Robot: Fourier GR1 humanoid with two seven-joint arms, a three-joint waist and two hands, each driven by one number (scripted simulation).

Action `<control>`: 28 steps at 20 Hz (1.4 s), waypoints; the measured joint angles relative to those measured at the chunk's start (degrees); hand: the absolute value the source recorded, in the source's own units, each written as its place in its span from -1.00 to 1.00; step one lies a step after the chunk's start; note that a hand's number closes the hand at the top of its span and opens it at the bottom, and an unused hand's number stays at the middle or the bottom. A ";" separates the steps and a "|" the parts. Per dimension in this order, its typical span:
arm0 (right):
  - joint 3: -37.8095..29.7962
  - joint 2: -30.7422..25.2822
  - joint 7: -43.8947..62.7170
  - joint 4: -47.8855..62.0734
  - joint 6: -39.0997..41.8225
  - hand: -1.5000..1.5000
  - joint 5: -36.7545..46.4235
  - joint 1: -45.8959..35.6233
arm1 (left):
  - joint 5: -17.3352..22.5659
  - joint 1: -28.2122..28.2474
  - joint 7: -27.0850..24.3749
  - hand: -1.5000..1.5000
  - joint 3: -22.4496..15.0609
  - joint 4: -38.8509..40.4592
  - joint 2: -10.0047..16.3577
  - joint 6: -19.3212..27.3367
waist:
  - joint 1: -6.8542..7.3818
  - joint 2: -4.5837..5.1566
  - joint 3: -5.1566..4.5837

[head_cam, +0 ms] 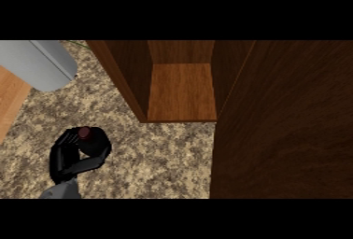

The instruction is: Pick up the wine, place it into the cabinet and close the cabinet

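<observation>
- While curled right round the wine [87, 137], fingers and thumb of the left hand [67, 161] hiding most of the dark body, only the red cap poking out the top. Can't tell from straight above whether lifted or standing on the speckled bench [158, 163].
- Sits low-left, well apart from the cabinet [127, 74], which stands open up in the middle. Means a long diagonal carry, so plenty of room for a wobble.
- Coming in from the left at that angle, could easily clip the cabinet's near-left side wall or front edge with the bottle or the knuckles. Better to line up square with the opening first.
- Hard to judge how far down the bottle the grip sits. If high up, might swing the base and land it tilted on the shelf, then topple on release.
- Big dark wood panel on the right looks like the open door [283, 135]. No right hand anywhere in view, so probably a cross-reach to shut it.
- Swinging that door before pulling fully clear would trap the forearm or knock the bottle over.
</observation>
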 measured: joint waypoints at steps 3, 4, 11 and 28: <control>-0.61 -0.31 -0.03 -0.04 0.17 -1.00 0.00 0.13 | -0.87 2.36 0.05 1.00 -3.02 -2.26 2.03 -6.33 | 0.09 -0.06 0.01; -0.24 -0.15 -0.17 -0.01 0.11 -1.00 0.08 0.05 | -1.12 3.59 0.40 1.00 -3.91 -3.51 2.54 -7.81 | 0.24 -0.02 -0.03; -1.13 -0.28 0.48 0.09 0.07 -1.00 0.09 -0.57 | -3.50 8.43 -0.02 1.00 -6.11 -13.90 3.63 -8.10 | 0.66 0.16 -0.17; -1.58 0.31 1.22 0.29 0.28 -1.00 -0.17 -1.39 | -3.70 12.09 24.61 1.00 -15.90 -46.77 -0.42 -2.59 | 0.55 0.24 -0.19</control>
